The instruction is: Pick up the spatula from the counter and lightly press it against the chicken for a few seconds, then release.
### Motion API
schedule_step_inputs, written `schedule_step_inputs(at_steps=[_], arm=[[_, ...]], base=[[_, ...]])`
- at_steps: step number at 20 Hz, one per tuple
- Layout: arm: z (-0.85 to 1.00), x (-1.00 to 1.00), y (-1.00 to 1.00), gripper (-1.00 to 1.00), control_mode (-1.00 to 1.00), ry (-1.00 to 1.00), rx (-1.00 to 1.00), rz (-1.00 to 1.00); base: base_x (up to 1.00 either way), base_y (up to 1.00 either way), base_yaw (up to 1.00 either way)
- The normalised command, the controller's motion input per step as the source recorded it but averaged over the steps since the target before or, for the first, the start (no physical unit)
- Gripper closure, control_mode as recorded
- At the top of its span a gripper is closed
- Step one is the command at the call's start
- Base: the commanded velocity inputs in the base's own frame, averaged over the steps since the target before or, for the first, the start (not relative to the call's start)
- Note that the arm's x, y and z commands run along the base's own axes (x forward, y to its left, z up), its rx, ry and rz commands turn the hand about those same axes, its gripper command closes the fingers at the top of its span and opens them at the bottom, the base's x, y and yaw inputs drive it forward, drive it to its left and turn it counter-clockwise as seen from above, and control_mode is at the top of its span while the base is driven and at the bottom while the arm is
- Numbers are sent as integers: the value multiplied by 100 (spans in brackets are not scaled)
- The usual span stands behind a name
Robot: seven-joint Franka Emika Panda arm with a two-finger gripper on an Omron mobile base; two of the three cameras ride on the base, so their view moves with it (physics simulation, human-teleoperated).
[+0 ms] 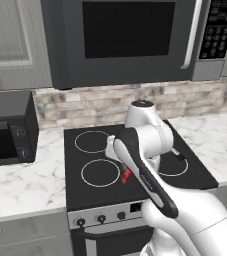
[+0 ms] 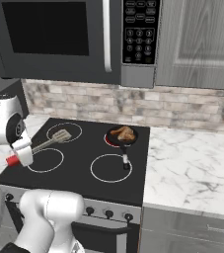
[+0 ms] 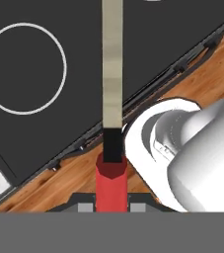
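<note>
Spatula (image 2: 49, 142) with red handle, dark collar, pale shaft and slotted head, gripped at the handle end, at the left of the right base view, head pointing to the upper right over the stove's (image 2: 84, 148) left burners. Browned chicken (image 2: 123, 132) in a dark pan (image 2: 112, 141) at frame centre, rear right burner, well apart from the spatula head.

You have one spatula (image 2: 52, 140), one pan (image 2: 110, 134) and one piece of chicken (image 2: 124, 131). You can count four burner rings (image 2: 111, 168) on the single stove (image 2: 84, 148). There is also one microwave (image 2: 49, 34) and one small oven (image 1: 7, 132).
</note>
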Motion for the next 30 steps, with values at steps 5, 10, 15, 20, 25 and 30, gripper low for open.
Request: schedule_step_inputs(at_steps=[5,10,15,20,25,30], arm=[[1,17,-53,100,-100,-1,0,0],[0,18,-49,100,-100,0,0,3],[0,40,-37,100,-100,0,0,0],[0,45,-17,100,-100,0,0,0],[-6,31,-18,100,-100,0,0,-1],[-15,36,-5,100,-100,0,0,-5]], base=[[0,0,0],[0,0,0],[0,0,0],[0,0,0],[0,0,0],[0,0,0]])
